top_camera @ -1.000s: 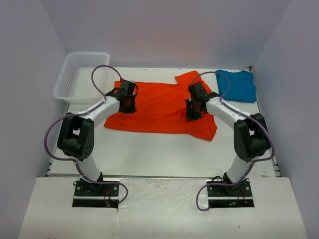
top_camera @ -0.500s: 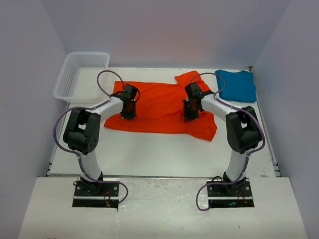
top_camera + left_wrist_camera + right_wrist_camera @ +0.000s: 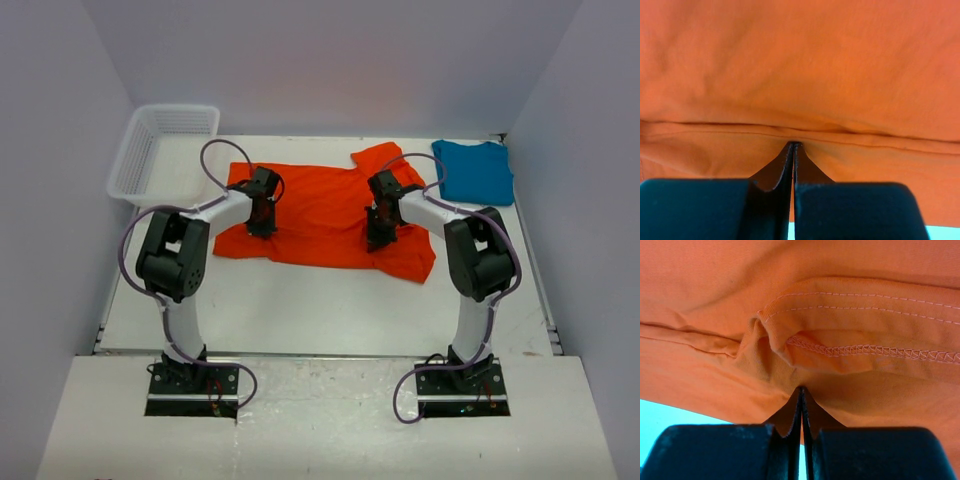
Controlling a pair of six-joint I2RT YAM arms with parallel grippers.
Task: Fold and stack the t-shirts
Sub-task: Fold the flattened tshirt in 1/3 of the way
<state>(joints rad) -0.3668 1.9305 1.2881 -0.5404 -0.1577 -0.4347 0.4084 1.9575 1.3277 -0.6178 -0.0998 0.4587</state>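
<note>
Orange-red t-shirt (image 3: 320, 210) lies spread flat on the desk (image 3: 320, 300), under and between both claws. We see the left claw (image 3: 262, 229) pinched shut on its cloth at a seam line. The right claw (image 3: 375, 240) is likewise clamped on a bunched fold beside a stitched hem. We judge the first fold is just starting. Next, both claws should lift together and carry the gripped cloth across evenly, so nothing twists or slips. Teal-blue t-shirt (image 3: 477, 170) waits beyond the right claw on its outer side, well apart. A white mesh basket (image 3: 160, 150) sits beyond the left claw. Neither blocks the fold.
</note>
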